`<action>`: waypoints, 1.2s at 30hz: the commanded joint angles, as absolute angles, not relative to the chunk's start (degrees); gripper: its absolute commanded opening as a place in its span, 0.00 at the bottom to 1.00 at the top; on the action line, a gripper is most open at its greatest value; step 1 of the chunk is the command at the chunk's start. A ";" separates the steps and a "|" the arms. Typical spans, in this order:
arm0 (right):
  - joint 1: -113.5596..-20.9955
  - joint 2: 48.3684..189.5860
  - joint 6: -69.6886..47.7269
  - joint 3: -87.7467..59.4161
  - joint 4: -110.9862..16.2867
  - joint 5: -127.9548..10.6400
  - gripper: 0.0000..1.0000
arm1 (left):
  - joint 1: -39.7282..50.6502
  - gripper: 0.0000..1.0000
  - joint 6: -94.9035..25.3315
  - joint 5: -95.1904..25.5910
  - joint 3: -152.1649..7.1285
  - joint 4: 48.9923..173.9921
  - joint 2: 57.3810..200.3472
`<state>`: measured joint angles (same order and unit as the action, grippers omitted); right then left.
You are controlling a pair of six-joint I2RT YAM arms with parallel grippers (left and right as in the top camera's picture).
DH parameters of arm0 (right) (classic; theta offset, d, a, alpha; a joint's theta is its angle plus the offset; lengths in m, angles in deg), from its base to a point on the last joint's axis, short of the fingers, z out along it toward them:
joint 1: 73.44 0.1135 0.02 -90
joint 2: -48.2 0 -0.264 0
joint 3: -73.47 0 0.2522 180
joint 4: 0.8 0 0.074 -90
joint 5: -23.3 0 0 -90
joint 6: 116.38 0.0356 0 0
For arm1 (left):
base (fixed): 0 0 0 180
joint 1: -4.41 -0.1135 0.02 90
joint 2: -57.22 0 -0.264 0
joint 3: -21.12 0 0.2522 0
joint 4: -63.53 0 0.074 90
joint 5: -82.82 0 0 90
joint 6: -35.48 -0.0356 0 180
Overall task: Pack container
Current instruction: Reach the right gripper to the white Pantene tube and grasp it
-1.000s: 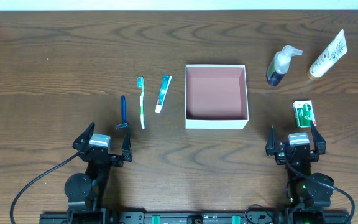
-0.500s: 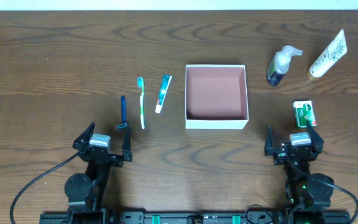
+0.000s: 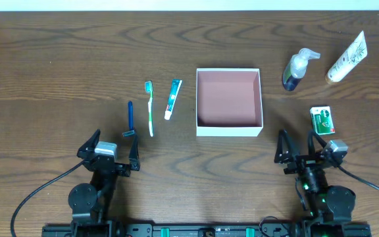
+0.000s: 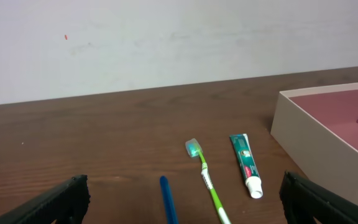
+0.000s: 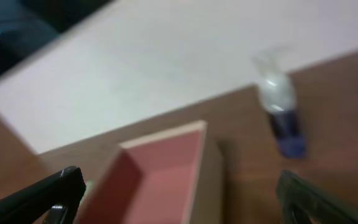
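The container point(image 3: 229, 130), a white square box with a pink inside, stands empty at the table's middle. Left of it lie a toothpaste tube point(image 3: 172, 99), a green toothbrush point(image 3: 151, 108) and a blue razor point(image 3: 131, 118). My left gripper point(image 3: 112, 147) is open just in front of the razor, holding nothing; its wrist view shows the razor point(image 4: 168, 199), toothbrush point(image 4: 207, 180), toothpaste point(image 4: 246, 163) and the container's corner point(image 4: 316, 140). My right gripper point(image 3: 296, 148) is open at the front right, angled toward the container point(image 5: 166, 180), which is blurred in its wrist view.
At the back right stand a blue pump bottle point(image 3: 297, 69) and a cream tube point(image 3: 347, 58). A small green and white box point(image 3: 321, 120) lies just beyond the right arm's wrist. The pump bottle point(image 5: 281, 118) appears blurred in the right wrist view.
The right arm's wrist has swung to the left, so the gripper now faces the container instead of straight ahead. The left arm and all objects are unmoved.
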<state>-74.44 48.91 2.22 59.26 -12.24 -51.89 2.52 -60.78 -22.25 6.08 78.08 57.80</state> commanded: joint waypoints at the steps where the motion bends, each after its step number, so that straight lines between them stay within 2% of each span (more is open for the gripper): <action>1: -74.89 48.76 -0.51 57.08 -10.82 -45.84 0.99 | 2.22 0.98 -61.35 -23.24 7.13 80.01 57.51; 6: -74.94 49.11 -6.61 48.55 -12.80 -46.97 0.99 | 2.22 0.98 -61.35 -23.24 7.13 80.01 57.51; 13: -74.94 57.11 -13.82 29.84 -28.10 -54.01 0.99 | 2.22 0.98 -61.35 -23.24 7.13 80.01 57.51; 21: -74.94 81.88 -20.12 5.21 -53.55 -64.11 0.99 | 2.22 0.98 -61.35 -23.24 7.13 80.01 57.51; 26: -74.94 99.21 -20.20 -10.50 -64.30 -64.33 0.99 | 2.22 0.98 -61.35 -23.24 7.13 80.03 57.51; 36: -74.94 131.16 -24.79 -53.65 -93.96 -63.54 0.99 | 2.22 0.98 -61.35 -23.24 7.13 80.01 57.51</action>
